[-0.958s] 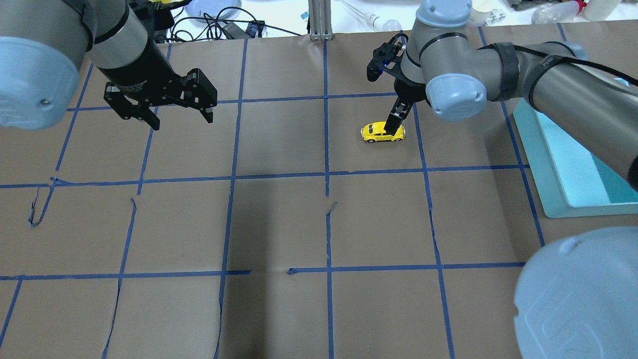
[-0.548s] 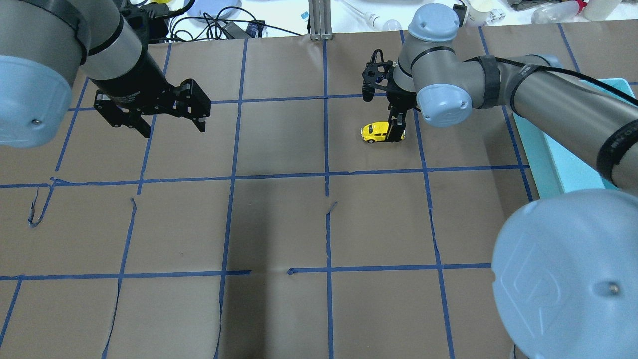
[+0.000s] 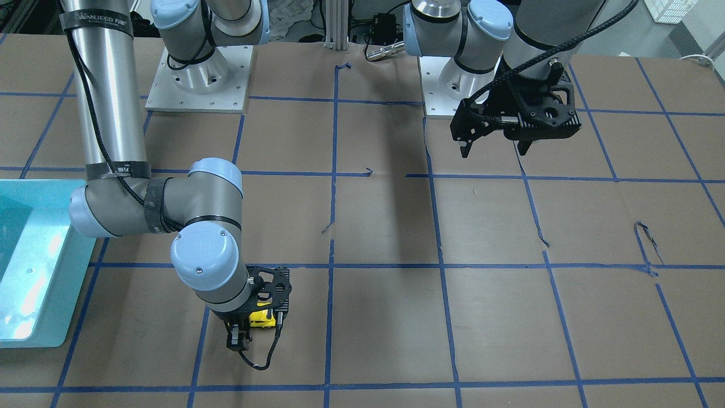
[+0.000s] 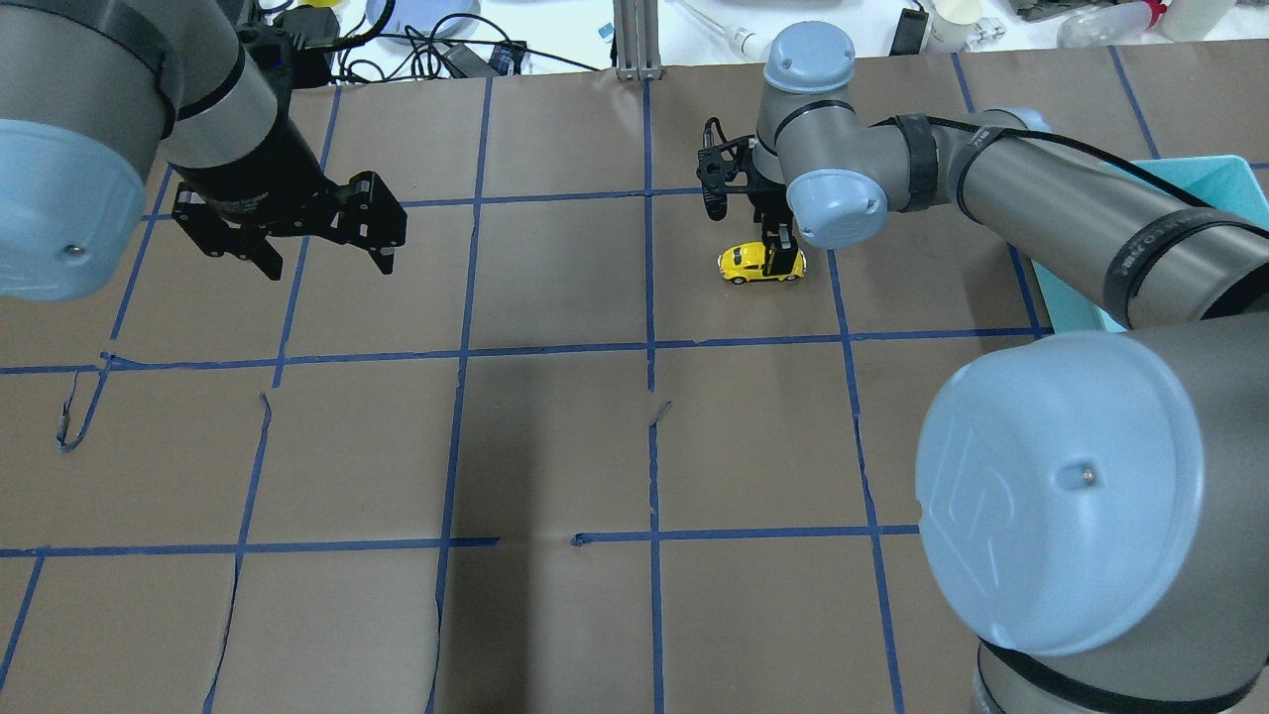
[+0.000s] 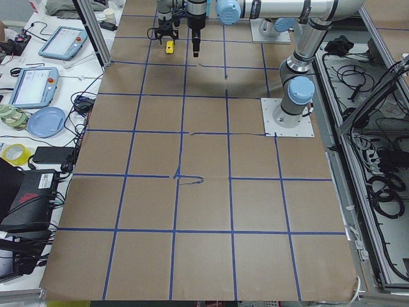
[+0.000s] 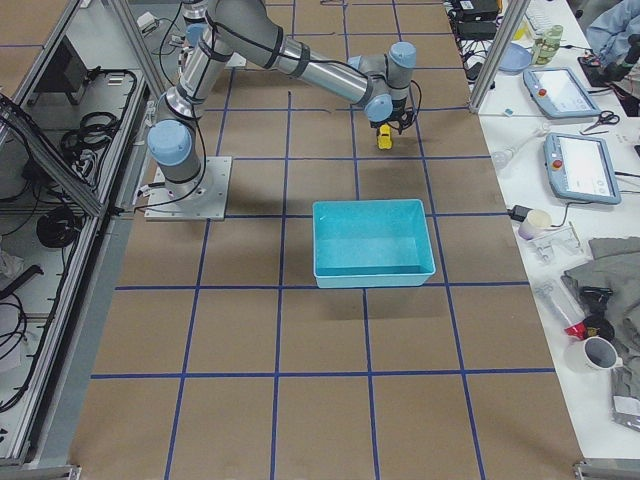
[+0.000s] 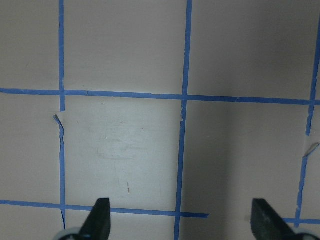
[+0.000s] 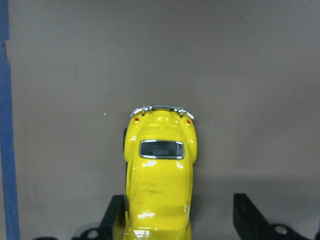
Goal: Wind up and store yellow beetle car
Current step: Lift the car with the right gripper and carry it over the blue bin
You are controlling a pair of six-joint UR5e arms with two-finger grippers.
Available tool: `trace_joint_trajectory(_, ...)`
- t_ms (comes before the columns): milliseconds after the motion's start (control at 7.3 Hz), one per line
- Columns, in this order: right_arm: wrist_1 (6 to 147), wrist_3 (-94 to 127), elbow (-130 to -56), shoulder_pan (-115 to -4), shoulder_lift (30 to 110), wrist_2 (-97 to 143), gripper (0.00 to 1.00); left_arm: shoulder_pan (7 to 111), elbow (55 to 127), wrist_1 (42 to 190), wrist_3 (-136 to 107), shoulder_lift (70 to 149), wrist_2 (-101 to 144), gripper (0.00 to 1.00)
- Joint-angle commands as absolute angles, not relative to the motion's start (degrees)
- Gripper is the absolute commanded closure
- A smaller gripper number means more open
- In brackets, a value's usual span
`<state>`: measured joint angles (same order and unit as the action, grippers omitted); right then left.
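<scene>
The yellow beetle car (image 4: 746, 264) stands on its wheels on the brown paper, right of centre at the far side. It also shows in the front-facing view (image 3: 263, 319). My right gripper (image 4: 781, 258) is down over the car's one end. In the right wrist view the car (image 8: 159, 180) lies between the two fingers. The left finger (image 8: 114, 217) is at its side; the right finger (image 8: 248, 216) stands apart, so the gripper (image 8: 182, 222) is open around it. My left gripper (image 4: 327, 260) hangs open and empty above the table's far left (image 7: 182, 225).
A teal bin (image 6: 372, 208) stands on the table at the robot's right; its corner shows in the overhead view (image 4: 1210, 169). Blue tape lines grid the brown paper. Cables, tablets and clutter lie beyond the table's far edge.
My right wrist has swung left in the overhead view and stands more upright over the car. The car has not moved. My left gripper has drifted a little to the left.
</scene>
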<state>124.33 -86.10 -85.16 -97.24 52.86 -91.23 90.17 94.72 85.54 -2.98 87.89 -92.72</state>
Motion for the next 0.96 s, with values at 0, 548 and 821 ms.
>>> trace_joint_trajectory(0,124.1,-86.57,-85.08,-97.38,52.65,-92.02,0.82,90.18,94.75,85.6,-2.99,87.89,-93.25,0.0)
trace_joint_trajectory(548,123.4,-90.7,-84.82,-96.34,56.31,-92.89,0.98,90.18,94.83,85.78,-2.99,87.54,-92.99,0.0)
trace_joint_trajectory(821,116.24,-92.88,-85.86,-90.22,63.68,-93.08,0.99,90.18,94.92,85.87,-2.9,87.37,-93.08,0.0)
